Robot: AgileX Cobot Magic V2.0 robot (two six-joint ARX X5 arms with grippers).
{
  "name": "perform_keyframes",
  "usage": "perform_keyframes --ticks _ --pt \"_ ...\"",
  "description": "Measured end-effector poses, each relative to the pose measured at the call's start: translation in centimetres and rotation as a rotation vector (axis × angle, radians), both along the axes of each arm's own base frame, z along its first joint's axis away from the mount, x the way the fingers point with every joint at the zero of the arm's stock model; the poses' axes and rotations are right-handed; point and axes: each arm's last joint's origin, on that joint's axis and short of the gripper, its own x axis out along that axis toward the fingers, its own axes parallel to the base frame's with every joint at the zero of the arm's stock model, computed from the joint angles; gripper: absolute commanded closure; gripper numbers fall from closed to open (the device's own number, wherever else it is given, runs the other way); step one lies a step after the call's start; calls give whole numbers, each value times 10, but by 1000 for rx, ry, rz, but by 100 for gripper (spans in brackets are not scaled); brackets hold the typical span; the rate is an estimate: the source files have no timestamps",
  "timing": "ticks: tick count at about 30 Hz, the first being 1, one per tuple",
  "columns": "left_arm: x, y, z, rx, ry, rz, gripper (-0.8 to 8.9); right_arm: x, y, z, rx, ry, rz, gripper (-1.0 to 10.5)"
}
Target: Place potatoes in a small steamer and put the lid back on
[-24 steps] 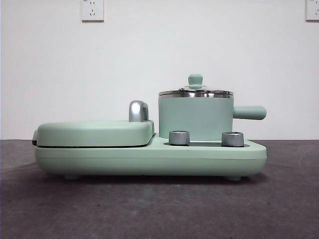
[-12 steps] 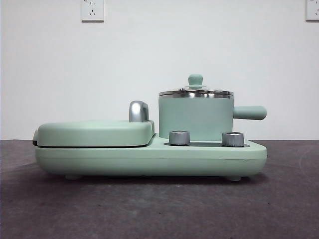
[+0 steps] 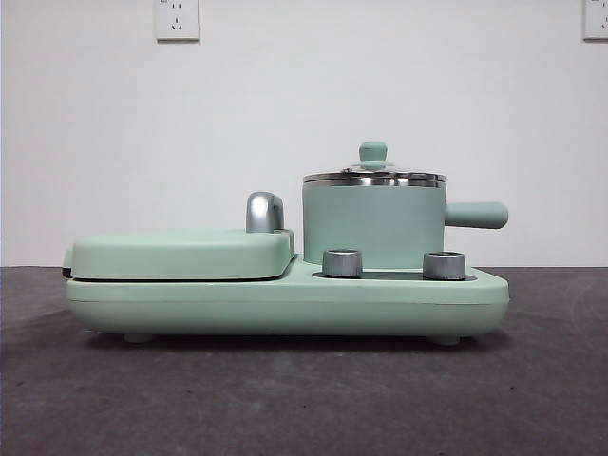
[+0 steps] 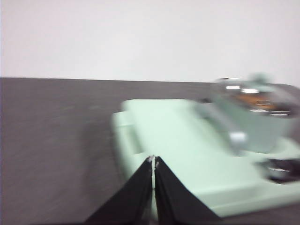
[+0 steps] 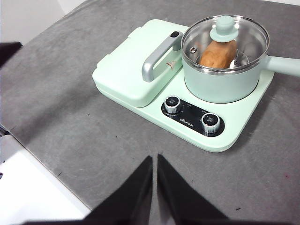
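We find the small steamer [image 5: 220, 75] seated upright on the right-hand station of a mint-green cooking appliance [image 5: 140, 93], which rests on the grey table [image 5: 70, 122]. In the front view the small steamer [image 3: 372, 226] stands behind two silver control dials [image 3: 342, 263], with its stubby side handle [image 3: 475, 215] pointing away from the flat griddle cover [image 3: 180, 254]. The lid [image 5: 225, 44] sits squarely on the steamer's steel rim, its green knob [image 5: 223, 28] upright at the centre; the front view confirms the lid [image 3: 373, 175] level and seated all round. Through the glass we see the potato [image 5: 218, 54] lying inside the pot, orange-brown and oblong, beneath the knob. The left wrist view is blurred, yet an orange-brown patch [image 4: 255, 100] shows through the lid there as well. The griddle cover is down flat, its chrome handle [image 5: 157, 58] lying alongside the steamer. We record the right gripper [image 5: 154, 159] well clear of the appliance, over bare table on the dial side, its two black jaws pressed together with nothing between them. The left gripper [image 4: 153, 160] hangs near the griddle end of the appliance, likewise with its jaws drawn together and holding nothing. Neither gripper touches the steamer, the lid or the appliance. Neither arm appears in the front view.
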Motion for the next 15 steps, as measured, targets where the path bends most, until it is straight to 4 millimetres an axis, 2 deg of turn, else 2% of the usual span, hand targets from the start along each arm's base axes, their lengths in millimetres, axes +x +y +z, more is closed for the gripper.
perform_keyframes --ticks 2,8,15 --pt "3 6 -18 11 -4 73 809 0 0 0 0 0 0 933" --pt "11 14 -53 48 53 176 808 0 0 0 0 0 0 933" --pt "16 15 -69 118 38 182 808 0 0 0 0 0 0 933"
